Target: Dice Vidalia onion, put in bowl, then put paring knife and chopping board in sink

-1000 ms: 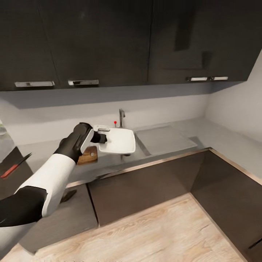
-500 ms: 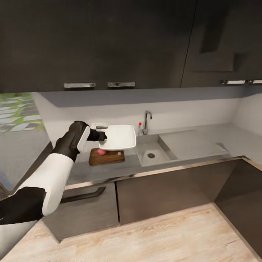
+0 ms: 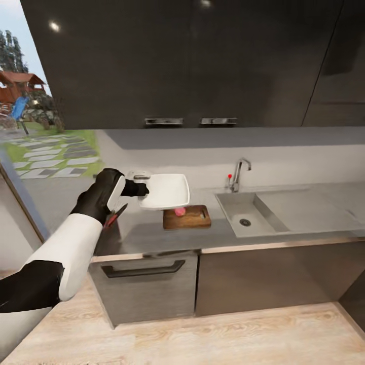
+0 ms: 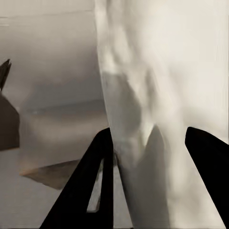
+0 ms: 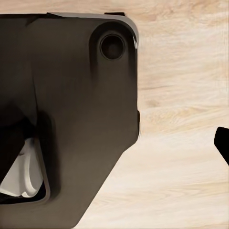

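Note:
In the head view my left gripper (image 3: 142, 189) is shut on the rim of the white squarish bowl (image 3: 165, 190) and holds it in the air above the grey countertop (image 3: 152, 234). Up close in the left wrist view, the bowl's (image 4: 157, 86) wall sits between the black fingers (image 4: 98, 186). Just below and right of the bowl lies the brown chopping board (image 3: 192, 218), with the pinkish Vidalia onion (image 3: 179, 211) on its left part. The red-handled paring knife (image 3: 116, 215) lies on the countertop beside my left forearm. The sink (image 3: 251, 219) is to the right of the board.
A chrome tap (image 3: 240, 171) with a red knob (image 3: 229, 177) stands behind the sink, and the flat drainboard (image 3: 309, 208) lies to its right. Black upper cabinets (image 3: 203, 61) hang overhead. A window (image 3: 30, 126) is at the left. The right wrist view faces the robot's dark base (image 5: 71, 105) and wood floor (image 5: 181, 143).
The camera has turned left, so the whole scene has shifted right in the picture. The board and onion have come fully into view, the knife only partly. The bowl stays in my left gripper.

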Robot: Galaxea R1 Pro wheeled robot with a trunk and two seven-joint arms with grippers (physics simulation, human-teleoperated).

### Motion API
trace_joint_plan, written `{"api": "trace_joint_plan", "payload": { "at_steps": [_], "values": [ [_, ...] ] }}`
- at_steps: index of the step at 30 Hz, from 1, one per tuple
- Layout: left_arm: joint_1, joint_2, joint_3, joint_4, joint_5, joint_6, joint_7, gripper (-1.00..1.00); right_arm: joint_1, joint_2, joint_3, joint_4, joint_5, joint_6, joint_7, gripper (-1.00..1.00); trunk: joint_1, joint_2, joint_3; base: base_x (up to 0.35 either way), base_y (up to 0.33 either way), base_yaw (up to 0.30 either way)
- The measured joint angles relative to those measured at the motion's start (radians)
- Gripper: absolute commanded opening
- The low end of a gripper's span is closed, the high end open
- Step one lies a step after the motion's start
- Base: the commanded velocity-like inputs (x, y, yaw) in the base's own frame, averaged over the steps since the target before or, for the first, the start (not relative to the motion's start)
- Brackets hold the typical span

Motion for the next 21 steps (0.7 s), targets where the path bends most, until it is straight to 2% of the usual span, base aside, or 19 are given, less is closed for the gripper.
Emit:
{"api": "trace_joint_plan", "payload": {
  "at_steps": [4, 10, 16, 21],
  "values": [
    [0.0, 0.005, 0.0, 0.002, -0.002, 0.0, 0.0, -1.0, 0.0, 0.0, 0.0, 0.0, 0.0, 0.0, 0.0, 1.0, 0.0, 0.0, 0.004, 0.0, 0.305, 0.243],
    [0.0, 0.031, 0.001, 0.007, -0.002, 0.0, 0.0, -1.0, 0.0, 0.001, 0.0, 0.0, 0.0, 0.0, 0.0, 1.0, 0.0, 0.0, 0.01, 0.0, 0.305, 0.243],
    [0.0, 0.035, 0.001, 0.01, -0.002, 0.0, -0.001, -1.0, 0.0, 0.001, 0.0, 0.0, 0.0, 0.0, 0.0, 1.0, 0.0, 0.0, 0.016, 0.0, 0.305, 0.243],
    [0.0, 0.06, 0.001, 0.018, -0.002, 0.0, -0.001, -1.0, 0.0, 0.002, 0.0, -0.002, 0.0, 0.0, -0.001, 1.0, 0.0, 0.0, 0.021, 0.0, 0.305, 0.243]
  ]
}}
